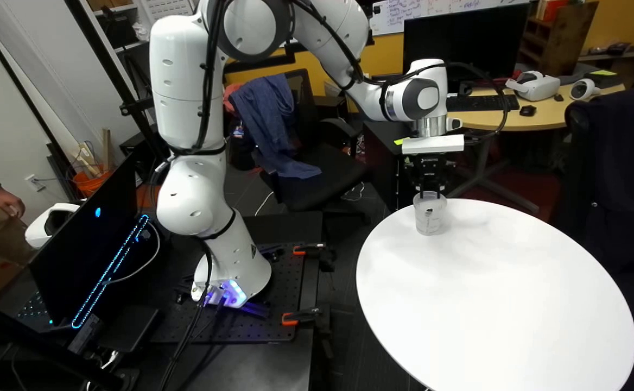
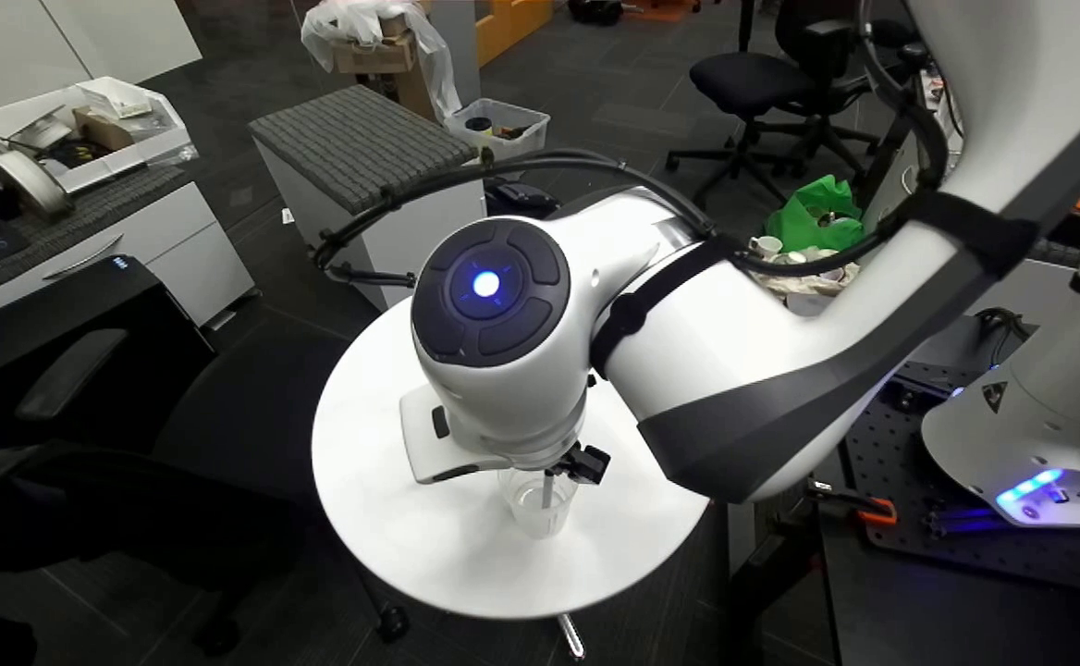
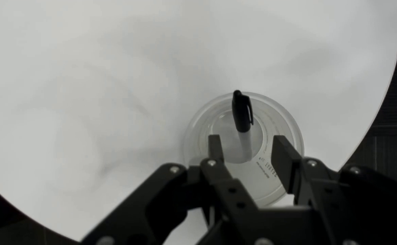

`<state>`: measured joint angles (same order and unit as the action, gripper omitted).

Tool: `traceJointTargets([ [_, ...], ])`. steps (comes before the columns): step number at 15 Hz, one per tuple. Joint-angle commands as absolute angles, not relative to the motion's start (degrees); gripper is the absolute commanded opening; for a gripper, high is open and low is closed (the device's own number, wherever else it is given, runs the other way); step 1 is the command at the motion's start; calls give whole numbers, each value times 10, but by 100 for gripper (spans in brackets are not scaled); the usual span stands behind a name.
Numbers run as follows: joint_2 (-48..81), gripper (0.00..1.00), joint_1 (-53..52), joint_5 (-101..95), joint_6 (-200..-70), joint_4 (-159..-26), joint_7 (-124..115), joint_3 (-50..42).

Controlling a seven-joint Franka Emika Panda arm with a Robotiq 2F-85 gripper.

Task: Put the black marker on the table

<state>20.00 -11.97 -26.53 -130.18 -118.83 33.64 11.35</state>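
Peering down the wrist view, we find the slim black fingers [image 3: 283, 163] parted, a gap between them, at the mouth of a clear plastic cup [image 3: 230, 141]. Inside it, the slim, black-capped marker [image 3: 242, 114] with a greyish barrel stands tilted, cap uppermost; whether it touches the rim, we cannot tell. Below, the round, smooth white surface [image 3: 117, 85] carries the cup near its edge. Farther off, in an exterior view, stands a tan wooden desk [image 1: 566, 111].
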Motion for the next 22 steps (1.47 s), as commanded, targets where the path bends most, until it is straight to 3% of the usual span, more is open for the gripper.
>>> traceJointTargets([
  [1, 214, 42, -116, -270, -1311, -1173, 346, 115],
  [17, 251, 32, -105, -255, -1299, -1140, 356, 115],
  [22, 258, 36, -102, -249, -1295, -1136, 357, 116],
])
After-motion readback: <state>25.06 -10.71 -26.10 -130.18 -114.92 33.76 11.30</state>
